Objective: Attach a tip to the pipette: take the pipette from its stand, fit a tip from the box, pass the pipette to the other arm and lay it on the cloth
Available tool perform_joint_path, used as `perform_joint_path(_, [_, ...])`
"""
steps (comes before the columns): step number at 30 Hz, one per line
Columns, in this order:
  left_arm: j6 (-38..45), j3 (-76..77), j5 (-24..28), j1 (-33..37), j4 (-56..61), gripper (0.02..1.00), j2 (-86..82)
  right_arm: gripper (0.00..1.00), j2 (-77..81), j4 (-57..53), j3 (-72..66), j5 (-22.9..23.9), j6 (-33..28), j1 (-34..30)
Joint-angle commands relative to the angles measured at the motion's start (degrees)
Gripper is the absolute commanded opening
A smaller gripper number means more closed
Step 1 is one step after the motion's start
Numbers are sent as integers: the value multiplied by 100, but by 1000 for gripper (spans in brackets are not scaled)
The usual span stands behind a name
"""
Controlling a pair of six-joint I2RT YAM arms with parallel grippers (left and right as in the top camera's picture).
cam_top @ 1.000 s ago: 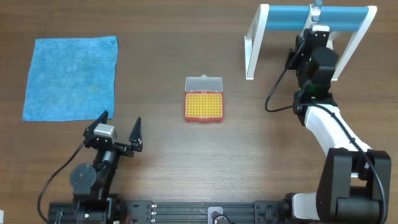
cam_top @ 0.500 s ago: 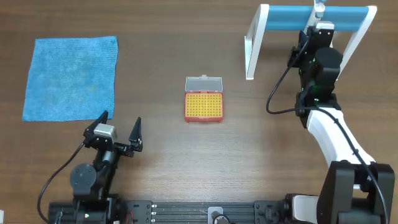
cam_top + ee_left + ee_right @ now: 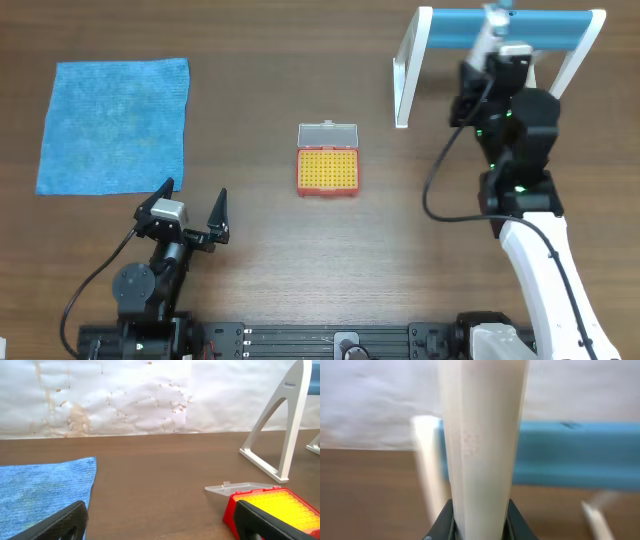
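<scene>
Fingers of the right gripper are clamped on either side of the slim white plastic pipette. They grip its body so that the shaft runs straight out between them. That hold looks meant to keep it steady and aligned for what comes after.

From above, the pipette sits tilted against the blue crossbar of the white-legged stand at the far right of the brown wooden table. I can't tell whether it hangs on the bar or has come free of it. My guess is that the arm is at the take-from-the-stand step, with the rest of the task yet to do.

The orange tip box with its yellow rack and clear lid flipped back sits mid-table, open so a tip can be pressed on from straight above. The left gripper hovers well above the table near its own base, its fingers spread wide with nothing between them. It is near the square blue cloth at the far left, which I'd say is a sensible place for receiving the pipette and laying it down there.
</scene>
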Motion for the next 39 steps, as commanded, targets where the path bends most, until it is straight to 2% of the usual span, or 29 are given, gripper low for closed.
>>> perform_joint_path(1, [-92, -15, -66, -24, -28, 941, -26, 71, 286, 1115, 57, 212, 90, 1137])
perform_joint_path(3, [-90, -15, -66, -24, -28, 939, -26, 71, 625, 1971, 7, 929, 96, 1679])
perform_joint_path(4, [-92, -15, -66, -24, -28, 941, -26, 73, 951, 2618, -22, 1510, 111, 2087])
perform_joint_path(5, [-90, -15, -66, -24, -28, 941, -26, 71, 1220, 2970, -31, 1779, 138, 2358])
perform_joint_path(10, [-90, -15, -66, -24, -31, 941, -26, 71, 1714, 3484, -348, 1915, 280, 3158])
perform_joint_path(12, [-90, -15, -66, -24, -28, 941, -26, 73, 1711, 4321, -787, 2074, 275, 3377])
perform_joint_path(14, [-90, -15, -66, -24, -28, 941, -26, 71, 1655, 4986, -1368, 2022, 308, 3539])
perform_joint_path(18, [-90, -15, -66, -24, -28, 939, -26, 71, 944, 4946, -2618, 2013, 289, 3941])
perform_joint_path(21, [-90, -15, -66, -24, -28, 941, -26, 71, 472, 5097, -3195, 2006, 0, 3978])
perform_joint_path(25, [-92, -15, -66, -24, -28, 941, -26, 71, 584, 5451, -3202, 1967, -483, 3976])
perform_joint_path(30, [-90, -15, -66, -24, -28, 941, -26, 71, 1534, 6465, -3147, 1961, -498, 3978])
perform_joint_path(39, [-90, -15, -66, -24, -28, 941, -26, 71, 2579, 6553, -2415, 1856, -474, 3978])
